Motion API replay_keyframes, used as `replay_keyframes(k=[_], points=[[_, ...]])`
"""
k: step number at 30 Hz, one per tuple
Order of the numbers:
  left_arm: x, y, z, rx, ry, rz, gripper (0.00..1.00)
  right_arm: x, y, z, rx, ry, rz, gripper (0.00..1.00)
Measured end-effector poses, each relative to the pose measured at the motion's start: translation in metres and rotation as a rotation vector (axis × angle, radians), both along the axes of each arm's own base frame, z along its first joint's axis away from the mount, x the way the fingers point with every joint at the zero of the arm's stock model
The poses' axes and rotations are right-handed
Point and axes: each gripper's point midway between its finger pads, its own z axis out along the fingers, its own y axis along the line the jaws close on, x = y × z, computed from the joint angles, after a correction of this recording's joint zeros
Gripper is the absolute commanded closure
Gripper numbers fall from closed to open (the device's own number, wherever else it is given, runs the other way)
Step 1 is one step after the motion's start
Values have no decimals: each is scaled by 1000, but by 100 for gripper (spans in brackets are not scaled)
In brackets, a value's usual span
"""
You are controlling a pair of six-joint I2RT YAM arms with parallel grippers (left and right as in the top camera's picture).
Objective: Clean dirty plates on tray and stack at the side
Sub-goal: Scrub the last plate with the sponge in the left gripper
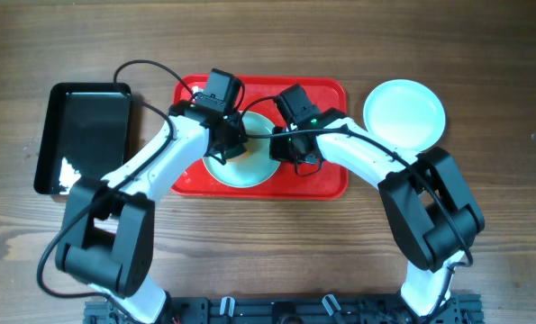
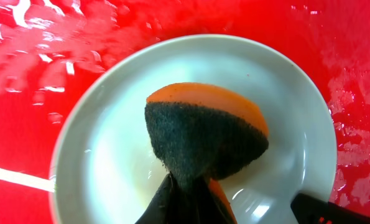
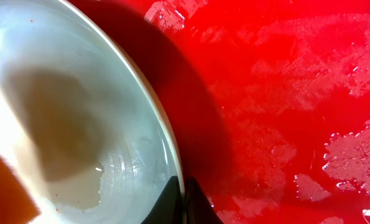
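At the far left of the wooden table (image 1: 484, 225) we see a glossy black tray (image 1: 83, 135), lying apart from the red tray (image 1: 331, 94), which sits at the middle. From the overhead camera both arms reach in over the red tray and meet above a single pale plate (image 1: 249, 171) lying on its left-centre part, so much of that plate is covered by them. The left wrist camera shows the left end effector (image 2: 186, 193) clenched on a sponge (image 2: 203, 134). The sponge is orange along its top edge and dark and coarse on the face turned to us, and it is held up over the well of the plate (image 2: 110, 155). Around the plate the red tray (image 2: 35, 124) glistens with wet streaks and droplets. Moving right, the right wrist camera shows the right end effector (image 3: 180, 199) pinched tight on the plate's rim, one fingertip inside the plate (image 3: 60, 93) and the other over the red tray (image 3: 284, 124). A thin, cloudy film of liquid lies in the plate near that grip. Further right, off the red tray and just beside its upper right corner, a second plate (image 1: 404, 112) rests on the bare table, and it looks clean from above.
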Motion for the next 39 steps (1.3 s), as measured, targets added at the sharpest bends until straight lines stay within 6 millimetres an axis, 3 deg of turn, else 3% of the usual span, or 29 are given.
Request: replay_keyframes(k=[4, 7, 9, 13, 16, 18, 21, 23, 25, 26, 28, 31, 34, 37, 39], points=[[3, -20, -27, -51, 34, -25, 96, 1, -2, 0, -7, -3, -4, 96], [4, -23, -30, -46, 35, -27, 96, 3, -5, 0, -10, -4, -12, 96], [-3, -8, -32, 25, 66, -6, 96, 2, -4, 0, -10, -4, -11, 96], [-22, 59, -33, 276, 151, 88, 96, -1, 4, 0, 12, 1, 9, 95], [-25, 70, -31, 323, 163, 101, 96, -6, 12, 1, 32, 11, 29, 96], [-25, 74, -22, 338, 142, 108, 96, -6, 12, 1, 31, 12, 28, 96], [-13, 98, 24, 363, 14, 183, 96, -2, 3, 0, 7, 8, 7, 96], [-10, 101, 46, 342, -47, 202, 96, 0, -1, -1, -2, 2, -2, 96], [-7, 87, 53, 253, -68, 188, 96, 1, -2, -1, -5, 0, -3, 96], [-4, 74, 51, 183, -65, 169, 96, 0, -1, -1, -5, 0, -4, 96], [6, 29, 48, -43, -62, 91, 96, 1, -2, -1, -6, -1, -4, 96], [8, -1, 34, -119, -35, 36, 96, 1, -2, -1, -7, -2, -5, 96], [-6, -23, 3, -127, 63, -13, 96, 1, -2, -1, -7, -2, -5, 96], [-16, -33, -22, -116, 132, -32, 96, 1, -2, -1, -7, -2, -4, 96], [-16, -33, -23, -115, 133, -32, 96, 1, -2, -1, -7, -2, -5, 96]])
